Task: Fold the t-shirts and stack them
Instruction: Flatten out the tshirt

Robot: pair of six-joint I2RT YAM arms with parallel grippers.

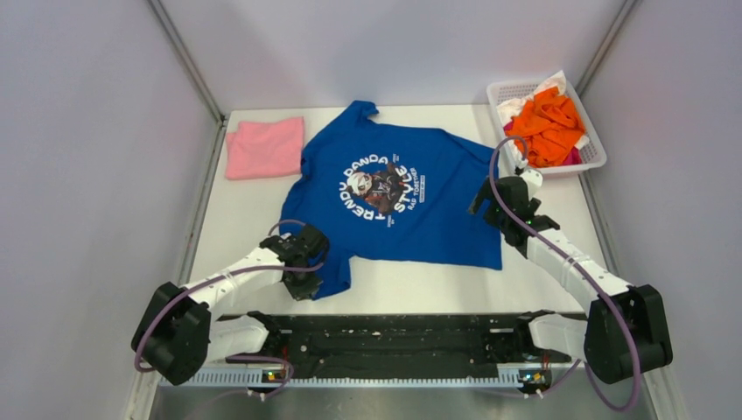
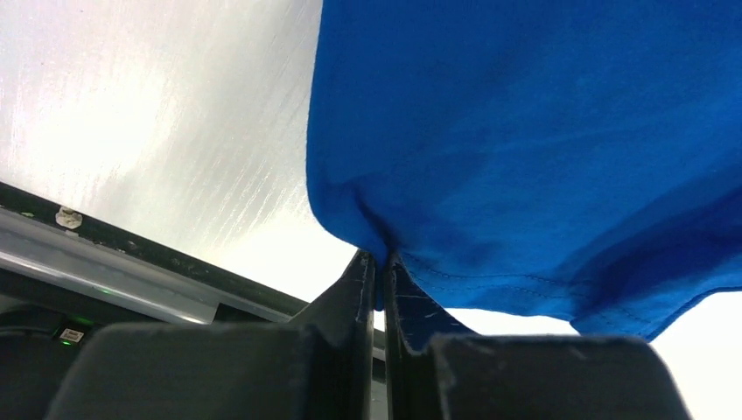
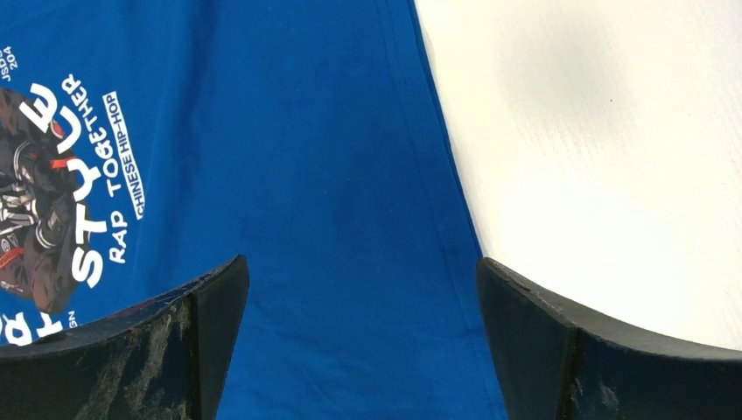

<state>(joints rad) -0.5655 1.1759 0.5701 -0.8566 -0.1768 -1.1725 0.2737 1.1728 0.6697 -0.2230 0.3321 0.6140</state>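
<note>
The royal blue t-shirt [image 1: 398,197] lies spread flat in the middle of the table, its white ring lettering facing up. My left gripper [image 1: 308,267] is shut on the shirt's near left sleeve; in the left wrist view the blue cloth [image 2: 525,131] is pinched between the two fingers [image 2: 364,289]. My right gripper [image 1: 486,203] hovers open over the shirt's right hem [image 3: 437,201], with nothing between its jaws. A folded pink t-shirt [image 1: 264,147] rests at the back left. Orange t-shirts [image 1: 549,125] fill the basket.
A white lattice basket [image 1: 595,150] stands at the back right corner, with white and pink cloth under the orange. Grey walls close in the table on both sides. A black rail [image 1: 385,337] with the arm bases runs along the near edge.
</note>
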